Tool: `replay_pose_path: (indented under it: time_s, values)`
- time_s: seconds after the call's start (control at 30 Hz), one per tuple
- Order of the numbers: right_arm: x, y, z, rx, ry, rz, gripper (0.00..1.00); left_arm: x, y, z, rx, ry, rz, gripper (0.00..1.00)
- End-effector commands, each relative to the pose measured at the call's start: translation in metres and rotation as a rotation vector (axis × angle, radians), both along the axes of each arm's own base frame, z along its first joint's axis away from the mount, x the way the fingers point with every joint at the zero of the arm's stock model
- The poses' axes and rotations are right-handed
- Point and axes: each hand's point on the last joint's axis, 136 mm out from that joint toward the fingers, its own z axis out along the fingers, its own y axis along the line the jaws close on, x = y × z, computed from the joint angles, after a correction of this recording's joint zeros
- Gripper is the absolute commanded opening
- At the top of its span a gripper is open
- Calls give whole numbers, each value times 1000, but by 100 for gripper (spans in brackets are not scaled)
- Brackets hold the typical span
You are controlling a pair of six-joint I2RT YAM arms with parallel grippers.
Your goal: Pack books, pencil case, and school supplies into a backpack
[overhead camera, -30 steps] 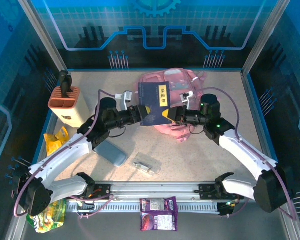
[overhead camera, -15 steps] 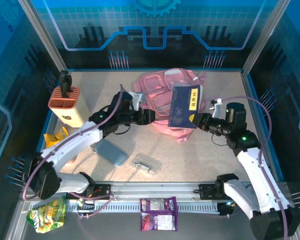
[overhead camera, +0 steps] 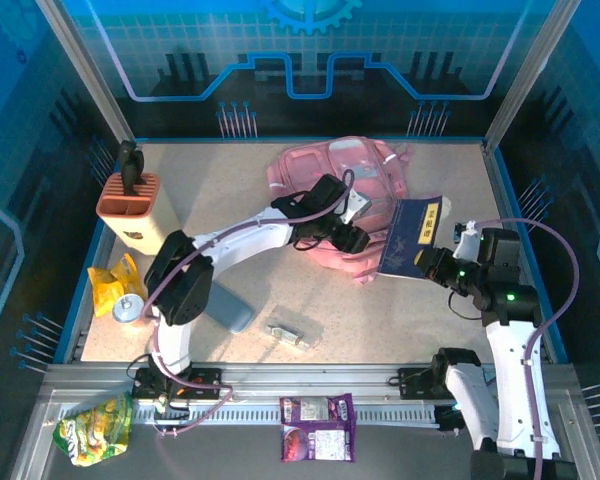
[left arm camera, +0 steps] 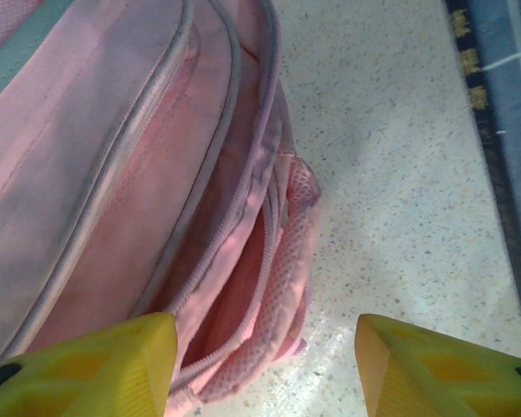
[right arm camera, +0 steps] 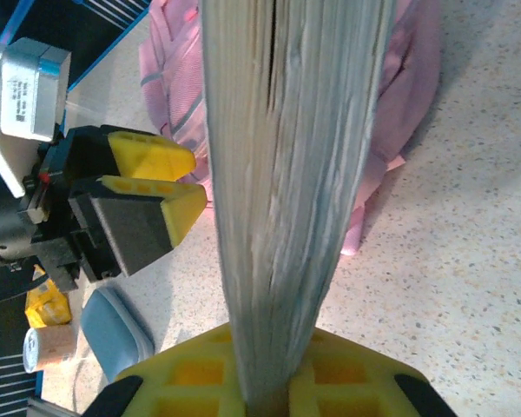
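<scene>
The pink backpack (overhead camera: 330,180) lies at the back middle of the table, and in the left wrist view the backpack (left arm camera: 113,174) shows an unzipped pocket with a mesh side. My left gripper (overhead camera: 358,241) hangs open over its near right edge, yellow fingertips (left arm camera: 87,365) wide apart with nothing gripped. My right gripper (overhead camera: 435,262) is shut on the right edge of a dark navy book (overhead camera: 412,232), held upright just right of the backpack; its page edges (right arm camera: 286,174) face the right wrist camera. The grey-blue pencil case (overhead camera: 225,306) and a small clear silvery item (overhead camera: 292,335) lie on the table in front.
A beige, orange-topped block (overhead camera: 130,210) stands at the left edge. A yellow snack bag (overhead camera: 108,282) and a small can (overhead camera: 128,308) lie near it. Purple packets (overhead camera: 318,428) and a green bag (overhead camera: 93,430) sit off the table's front rail.
The left gripper let go of the navy book, opened and swung right over the backpack's near edge. The right arm carried the book right and down, beside the backpack.
</scene>
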Motion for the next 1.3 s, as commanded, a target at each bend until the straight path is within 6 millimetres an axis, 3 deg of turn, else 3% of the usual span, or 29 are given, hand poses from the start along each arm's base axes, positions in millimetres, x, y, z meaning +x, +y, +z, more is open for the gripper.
replay_pose_path:
  time_s: [0.0, 0.17, 0.3, 0.47, 0.6, 0.7, 0.97, 1.17, 1.27]
  values:
    - [-1, -5, 4, -22, -20, -4, 11, 9, -7, -7, 40, -24, -40, 59]
    - [0, -4, -5, -20, -2, 7, 12, 9, -18, -30, 77, 22, -105, 60]
    - [2, -2, -8, 1, -4, 12, 12, 16, -11, -53, 162, 28, -78, 58]
    - [6, 0, -11, 18, 2, 22, 11, 11, -7, -63, 190, 54, -86, 37]
    - [8, 2, -13, 30, -2, 35, 11, 13, -1, -51, 183, 20, -60, 12]
    - [7, 7, -10, 48, 5, 61, 10, 16, 7, -35, 170, -13, -15, 1]
    - [-10, 10, 3, 34, 9, 87, 10, 27, 31, 30, 116, -140, 149, 0]
    - [-27, 18, -2, 80, 37, 94, 10, 38, 56, 94, 20, -203, 299, 0]
    - [-32, 32, -3, 179, 54, 131, 10, 31, 59, 127, -71, -198, 302, 0]
